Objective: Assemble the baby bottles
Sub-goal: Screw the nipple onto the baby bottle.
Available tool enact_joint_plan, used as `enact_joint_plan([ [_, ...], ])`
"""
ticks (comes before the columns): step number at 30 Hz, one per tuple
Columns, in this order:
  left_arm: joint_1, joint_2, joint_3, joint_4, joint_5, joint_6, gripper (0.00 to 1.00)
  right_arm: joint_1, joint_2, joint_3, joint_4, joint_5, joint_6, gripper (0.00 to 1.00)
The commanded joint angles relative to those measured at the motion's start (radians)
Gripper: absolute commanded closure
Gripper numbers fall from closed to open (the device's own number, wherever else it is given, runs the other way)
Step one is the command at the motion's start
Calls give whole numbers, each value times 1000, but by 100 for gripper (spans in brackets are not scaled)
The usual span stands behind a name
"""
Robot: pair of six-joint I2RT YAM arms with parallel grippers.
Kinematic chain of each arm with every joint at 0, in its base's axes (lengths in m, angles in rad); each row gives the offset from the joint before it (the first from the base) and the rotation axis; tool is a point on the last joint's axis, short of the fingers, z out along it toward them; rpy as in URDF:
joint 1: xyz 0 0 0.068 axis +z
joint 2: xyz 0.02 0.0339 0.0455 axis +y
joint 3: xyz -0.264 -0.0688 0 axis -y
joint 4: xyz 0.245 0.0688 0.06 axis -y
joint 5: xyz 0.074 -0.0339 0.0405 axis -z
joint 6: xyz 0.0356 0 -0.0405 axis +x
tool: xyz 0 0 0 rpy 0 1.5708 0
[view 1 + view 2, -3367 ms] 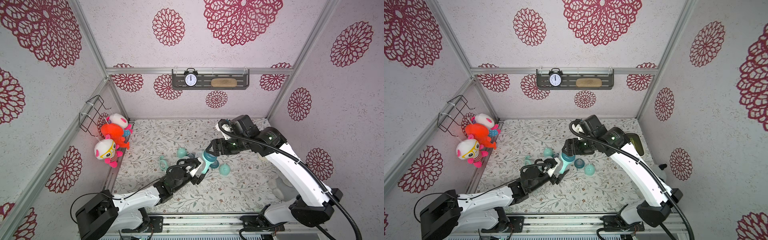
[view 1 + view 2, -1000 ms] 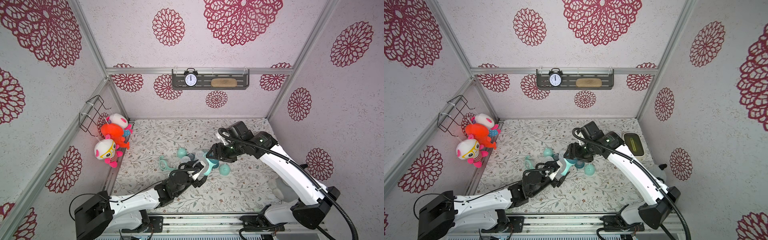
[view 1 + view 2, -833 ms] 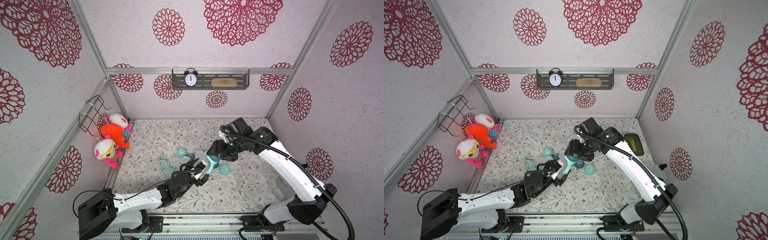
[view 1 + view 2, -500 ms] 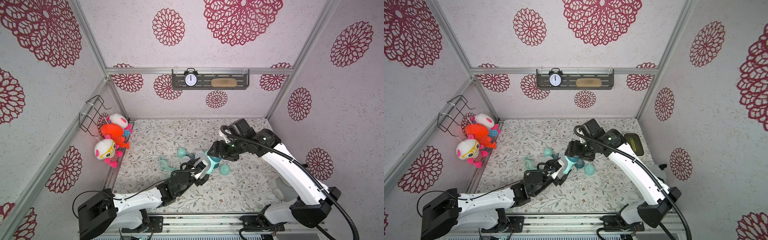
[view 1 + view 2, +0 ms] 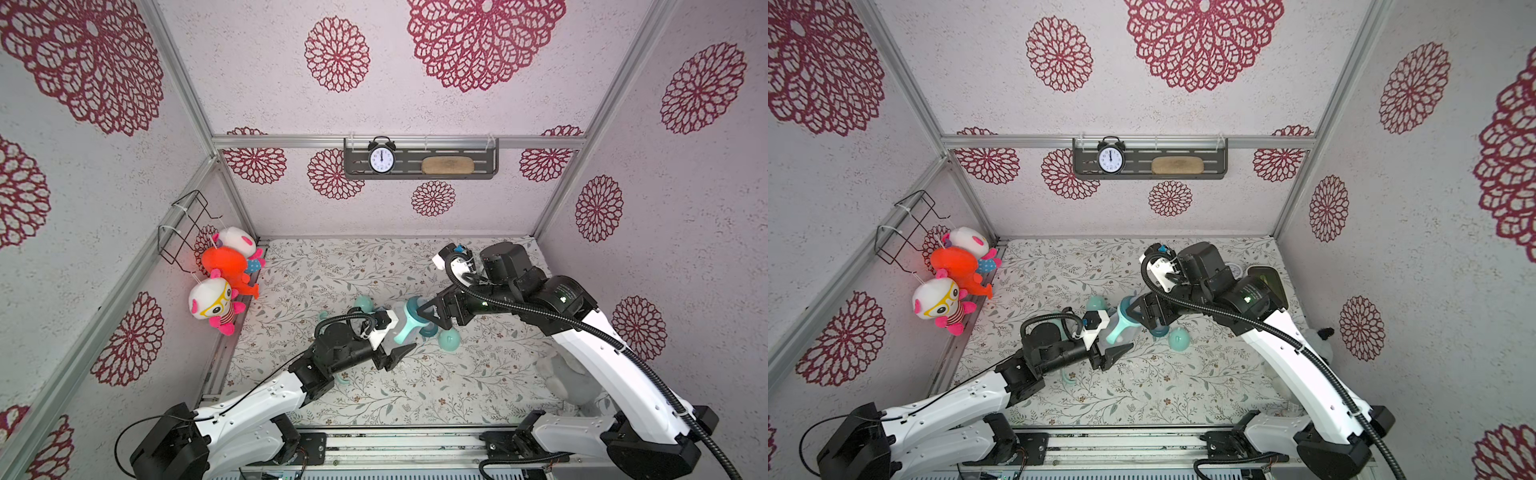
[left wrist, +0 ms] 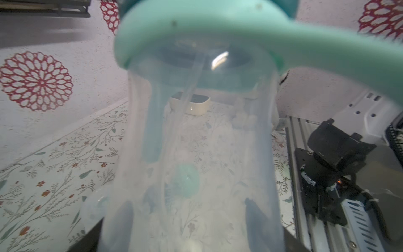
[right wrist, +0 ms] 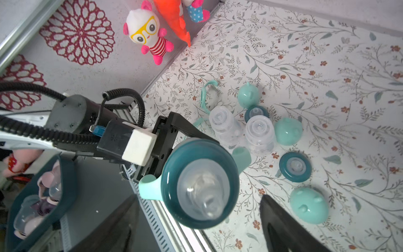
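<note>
Over mat [image 5: 332,266] centre: bottle [image 5: 402,328], cap [image 5: 449,340] at its 4 o'clock, spare bottles [image 7: 222,124] and collars [image 7: 295,167] lying near; left gripper [image 5: 395,338] clenched on bottle body, right gripper [image 5: 428,319] released, jaws wide either side of its collar

L gripper [image 5: 398,335] fingers clamped, R gripper [image 7: 198,201] fingers spread wide, both arms extended inward.

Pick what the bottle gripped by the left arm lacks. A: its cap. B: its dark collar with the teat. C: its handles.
A: in the right wrist view the bottle in the left gripper wears its dark collar and mint handles, but its teat is uncovered, while a loose cap lies on the table.
</note>
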Motion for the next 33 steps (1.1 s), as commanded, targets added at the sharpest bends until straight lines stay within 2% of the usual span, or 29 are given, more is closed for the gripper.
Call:
enact_joint_plan([
  [1,17,-5,54,-22,126,-39,100,4,-1,-3,-2,-48,-153,9],
  [4,19,-9,54,-28,136,-46,100,4,1,-22,5,-94,-163,8],
  [9,19,-20,43,-22,130,-47,100,0,3,-51,15,-75,-167,9],
  [16,19,-3,51,-26,128,-47,100,-6,9,-73,60,-145,-134,17],
  [33,18,4,51,-31,111,-54,100,-48,-1,-63,35,-194,-140,27],
])
